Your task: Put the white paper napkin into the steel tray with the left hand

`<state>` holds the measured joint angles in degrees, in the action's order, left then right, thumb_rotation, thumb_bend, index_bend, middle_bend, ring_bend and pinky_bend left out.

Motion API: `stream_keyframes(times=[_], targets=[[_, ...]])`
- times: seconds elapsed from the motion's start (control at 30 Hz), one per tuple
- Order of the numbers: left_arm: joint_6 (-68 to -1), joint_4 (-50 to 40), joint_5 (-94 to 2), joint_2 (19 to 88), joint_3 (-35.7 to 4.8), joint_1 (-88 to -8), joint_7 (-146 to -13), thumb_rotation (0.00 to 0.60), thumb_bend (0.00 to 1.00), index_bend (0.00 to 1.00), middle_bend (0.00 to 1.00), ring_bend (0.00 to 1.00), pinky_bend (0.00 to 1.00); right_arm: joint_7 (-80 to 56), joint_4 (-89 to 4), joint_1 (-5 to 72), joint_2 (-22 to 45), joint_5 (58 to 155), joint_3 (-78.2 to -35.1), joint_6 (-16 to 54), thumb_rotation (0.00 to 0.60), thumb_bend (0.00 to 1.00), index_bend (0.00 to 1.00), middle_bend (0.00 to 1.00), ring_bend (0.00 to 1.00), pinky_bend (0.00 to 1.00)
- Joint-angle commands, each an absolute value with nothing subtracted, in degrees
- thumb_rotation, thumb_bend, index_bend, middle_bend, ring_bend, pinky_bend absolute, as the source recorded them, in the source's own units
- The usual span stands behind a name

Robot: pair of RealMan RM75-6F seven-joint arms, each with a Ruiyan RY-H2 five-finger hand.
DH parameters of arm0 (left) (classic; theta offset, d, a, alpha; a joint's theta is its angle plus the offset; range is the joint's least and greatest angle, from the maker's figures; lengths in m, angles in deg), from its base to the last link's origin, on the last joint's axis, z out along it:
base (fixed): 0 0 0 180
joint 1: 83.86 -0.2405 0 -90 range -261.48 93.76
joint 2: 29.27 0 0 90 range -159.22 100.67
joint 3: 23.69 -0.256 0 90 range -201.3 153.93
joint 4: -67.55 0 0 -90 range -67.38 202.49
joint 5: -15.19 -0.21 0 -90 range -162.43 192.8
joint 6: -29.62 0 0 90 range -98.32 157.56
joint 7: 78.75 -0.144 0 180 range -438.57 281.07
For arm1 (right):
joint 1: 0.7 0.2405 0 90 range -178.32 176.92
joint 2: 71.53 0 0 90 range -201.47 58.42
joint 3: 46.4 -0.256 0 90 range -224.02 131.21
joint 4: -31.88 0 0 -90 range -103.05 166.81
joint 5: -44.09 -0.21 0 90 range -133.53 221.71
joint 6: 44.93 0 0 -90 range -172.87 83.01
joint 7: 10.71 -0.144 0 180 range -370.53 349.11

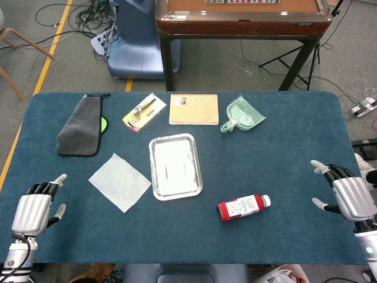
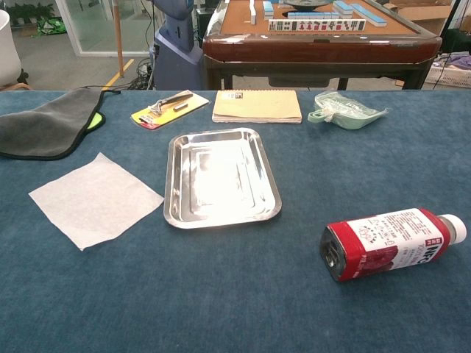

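Observation:
The white paper napkin [image 1: 119, 181] [image 2: 96, 198] lies flat on the blue table, just left of the steel tray [image 1: 196, 184] [image 2: 171, 184], which holds nothing. My left hand [image 1: 36, 209] hovers at the table's near left corner, well left of the napkin, fingers apart and holding nothing. Over at the near right edge my right hand [image 1: 347, 194] is likewise spread and empty, far from the tray. Neither hand shows in the chest view.
A red bottle [image 1: 242, 207] [image 2: 390, 243] lies on its side right of the tray. Along the back are a grey cloth [image 1: 80, 125], a yellow razor pack [image 1: 144, 111], a tan notebook [image 1: 194, 109] and a green dustpan [image 1: 242, 114]. A brown table [image 1: 241, 17] stands behind.

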<state>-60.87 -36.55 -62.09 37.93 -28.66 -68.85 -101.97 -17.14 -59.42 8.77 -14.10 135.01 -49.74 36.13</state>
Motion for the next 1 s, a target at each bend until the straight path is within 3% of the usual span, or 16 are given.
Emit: stream_keyframes(times=[0.03, 0.27, 0.57, 0.77, 1.0], targets=[[-60.43, -36.58, -62.43, 38.07, -28.38, -69.27, -101.98, 0.6, 0.31, 0.17, 0.31, 0.27, 0.24, -17.92, -58.1, 9.06, -13.43, 136.39, -50.15, 37.64, 0.6, 0.11, 0.17, 0.32, 0.22, 0.31], [-58.29, -35.77, -64.22, 38.29, -27.48, -69.53, -100.58, 0.6, 0.31, 0.19, 0.31, 0.27, 0.24, -17.26, -58.33, 9.52, -13.53, 135.4, -50.77, 37.47, 0.6, 0.11, 0.17, 0.32, 0.22, 0.31], [-50.23, -29.25, -70.27, 40.05, -27.71, -66.21, -93.07, 0.6, 0.31, 0.26, 0.31, 0.27, 0.24, -16.25, -59.57, 9.49, -14.31, 134.52, -51.13, 37.77, 0.6, 0.11, 0.17, 0.32, 0.22, 0.31], [-47.19, -24.87, -73.29, 44.08, -27.53, -64.63, -91.61, 0.6, 0.31, 0.29, 0.31, 0.27, 0.24, -16.27, -60.0, 9.12, -14.34, 134.28, -50.94, 38.18, 0.6, 0.11, 0.17, 0.32, 0.22, 0.31], [-44.23, -18.65, -74.35, 50.05, -27.07, -63.42, -91.1, 0.6, 0.22, 0.34, 0.31, 0.27, 0.22, -16.42, -60.17, 8.8, -14.4, 133.97, -50.74, 38.33, 0.6, 0.11, 0.17, 0.32, 0.22, 0.31]])
